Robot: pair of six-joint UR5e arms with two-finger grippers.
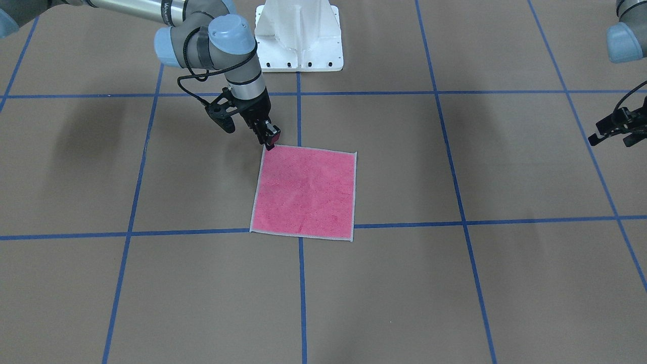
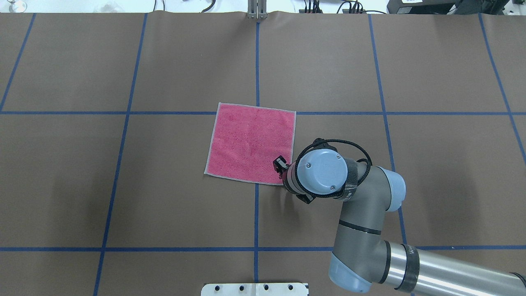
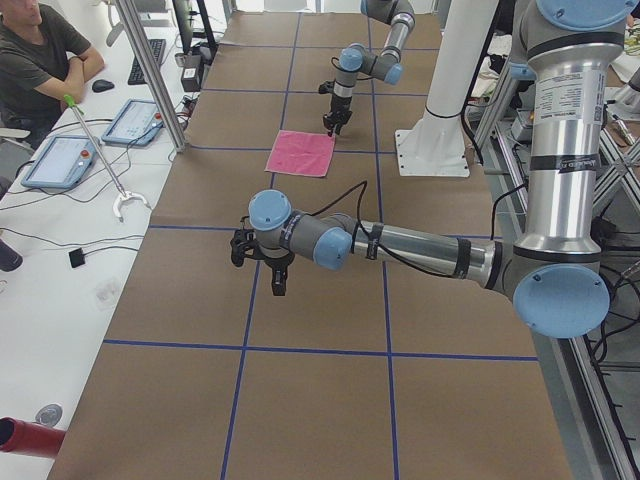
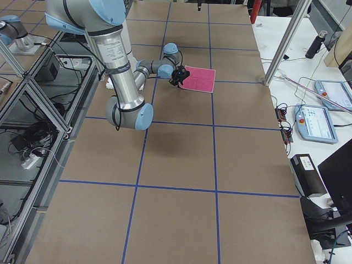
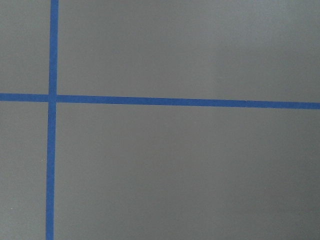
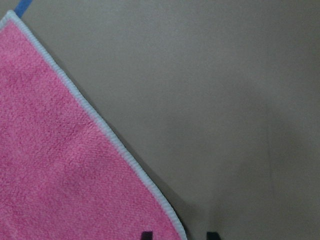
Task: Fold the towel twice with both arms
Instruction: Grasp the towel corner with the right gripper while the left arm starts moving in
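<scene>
Lying flat and pink face up, the towel [image 2: 250, 142] is resting near the middle of the brown table [image 2: 431, 185], unfolded, its light grey stitched edge showing all round. In the overhead view its far edge is running along a crosswise blue tape line [image 2: 82, 112], and the lengthwise centre line is passing under it. The right gripper [image 1: 270, 140] is pointing down at the towel's corner nearest the robot, on the robot's right side. In the front-facing view it is standing right over the tip of that corner. In the right wrist view two dark fingertips [image 6: 145, 234] are peeking in at the bottom edge, standing apart. One is sitting over pink cloth and the other over bare table, with the stitched edge running between them. So this claw is reading as parted and straddling the corner; the cloth is lying flat, with no lift showing in any view. The left gripper [image 3: 280, 280] is hanging well apart from the towel, out over bare table toward the robot's left end. Its wrist view is showing only brown surface and crossing tape. Its jaws are wide apart. The white pedestal base [image 1: 298, 35] is standing apart from the towel, on the robot's side.
</scene>
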